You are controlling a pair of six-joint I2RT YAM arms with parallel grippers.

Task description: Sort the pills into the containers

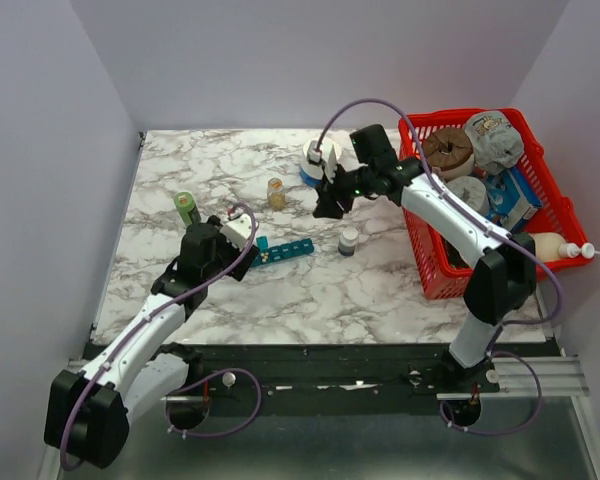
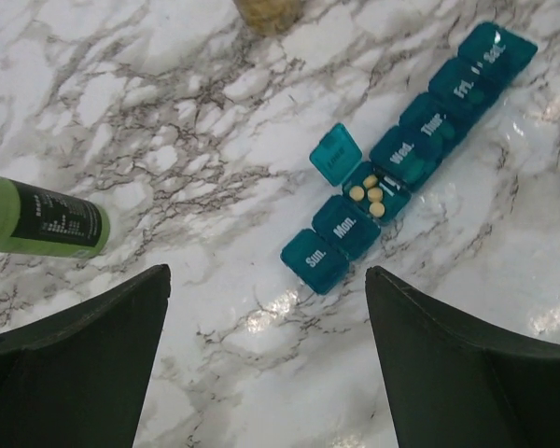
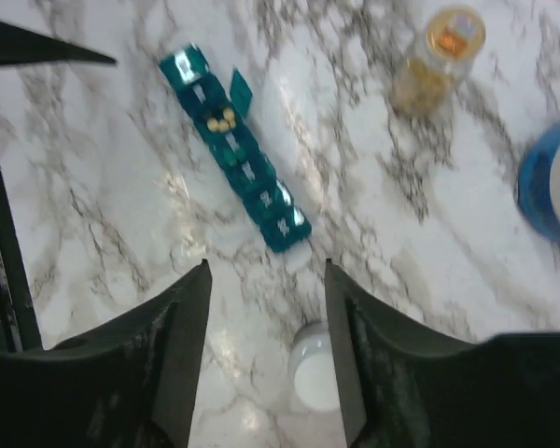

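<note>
Black left pincer [image 2: 266, 280] gapes wide, empty, near teal pill organizer [image 2: 406, 157].

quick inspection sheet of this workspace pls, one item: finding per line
surface: marble table, no loose pills seen
job's things: teal organizer, one lid open with four pills inside, other lids shut
clutter: green bottle, amber jar, white-capped bottle, full red basket, cream bottle lying in its right end
grippers: left gripper open, empty; right gripper open, empty
cables: purple cables looped along both arms, off the job's things
surroundings: plain walls on three sides
</note>
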